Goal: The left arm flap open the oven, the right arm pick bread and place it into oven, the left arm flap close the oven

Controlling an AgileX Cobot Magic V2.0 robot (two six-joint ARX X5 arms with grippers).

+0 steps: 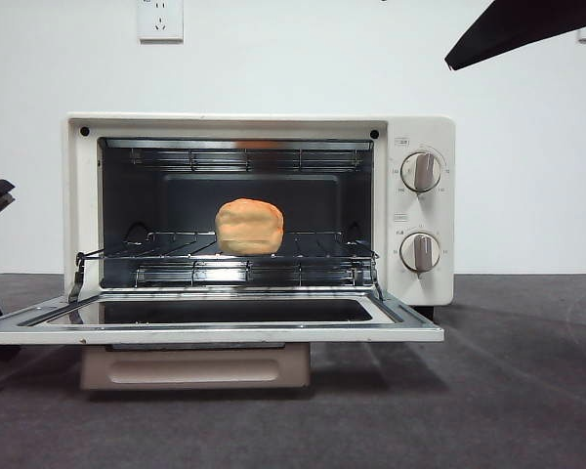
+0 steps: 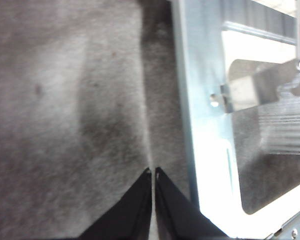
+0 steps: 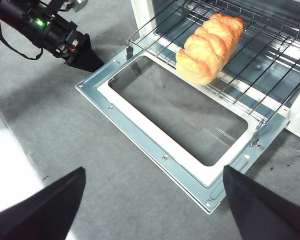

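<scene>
The cream-white oven [image 1: 415,132] stands with its door [image 1: 215,330] flapped down flat. Inside, the golden bread [image 1: 249,227] lies on the wire rack [image 1: 176,256], free of any gripper. From above, the right wrist view shows the bread [image 3: 210,47] lengthwise on the rack and the door frame [image 3: 140,135] lying open below it. My right gripper [image 3: 154,169] hangs open and empty, high above the door's front edge. My left gripper [image 2: 153,172] is shut on nothing, low over the mat just beside the door's side edge [image 2: 205,150]; it also shows as the left gripper [image 3: 85,57].
A grey mat [image 1: 508,391] covers the table around the oven. The oven's beige handle [image 1: 195,369] hangs under the opened door. A white wall with a socket [image 1: 160,20] stands behind. The right arm [image 1: 527,29] shows at the top right corner.
</scene>
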